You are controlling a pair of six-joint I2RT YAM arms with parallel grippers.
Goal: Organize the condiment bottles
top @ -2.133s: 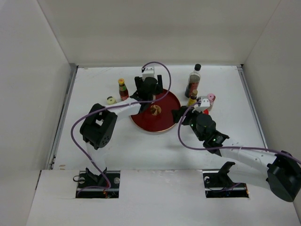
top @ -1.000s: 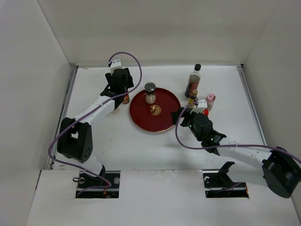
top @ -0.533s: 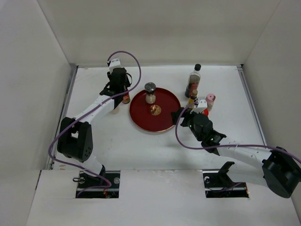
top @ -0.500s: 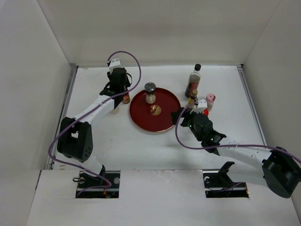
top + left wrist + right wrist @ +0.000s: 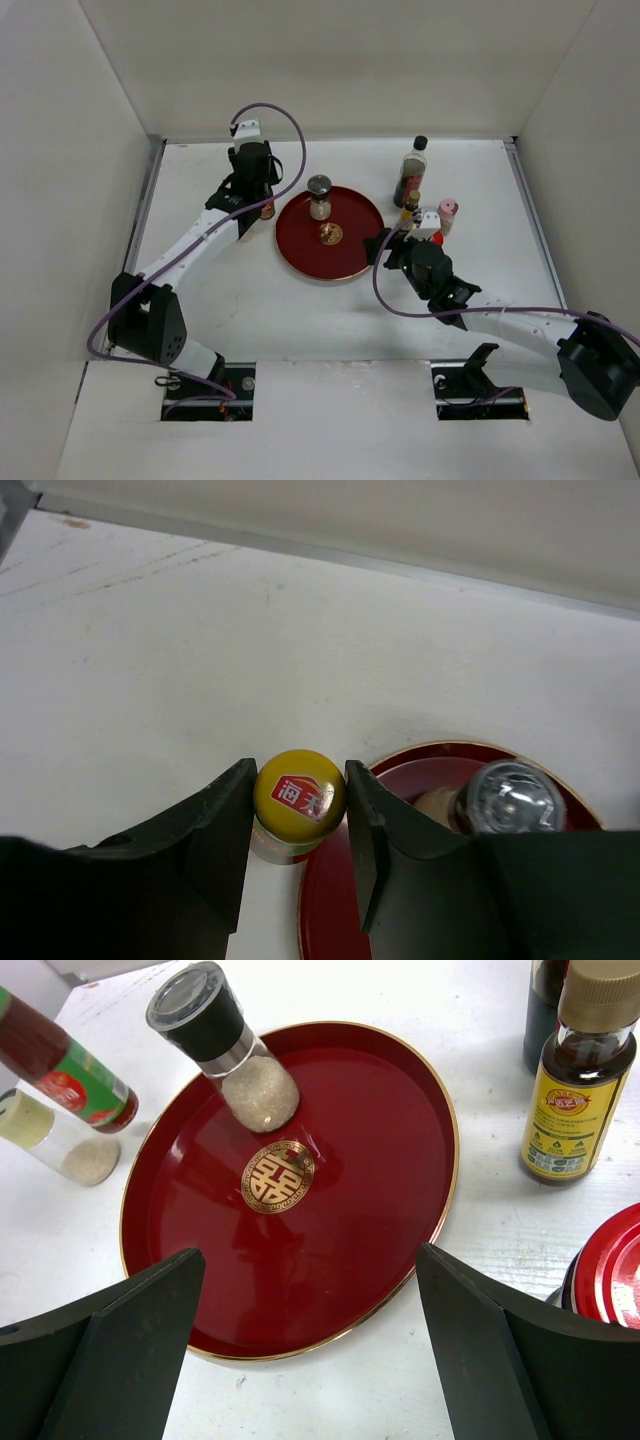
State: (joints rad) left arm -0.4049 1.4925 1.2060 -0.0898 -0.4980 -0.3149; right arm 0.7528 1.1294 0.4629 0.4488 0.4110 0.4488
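Yellow-capped sauce bottle (image 5: 299, 796) stands just left of the red tray (image 5: 350, 1160), clamped at its cap by the left gripper (image 5: 298, 805), likely for lifting in beside the grey-capped grinder (image 5: 215, 1040); right gripper (image 5: 308, 1255) hangs wide open

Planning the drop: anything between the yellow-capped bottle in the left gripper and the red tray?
Nothing visible. The bottle stands right beside the rim of the tray; the grey-capped shaker sits toward its far side, the middle bare.
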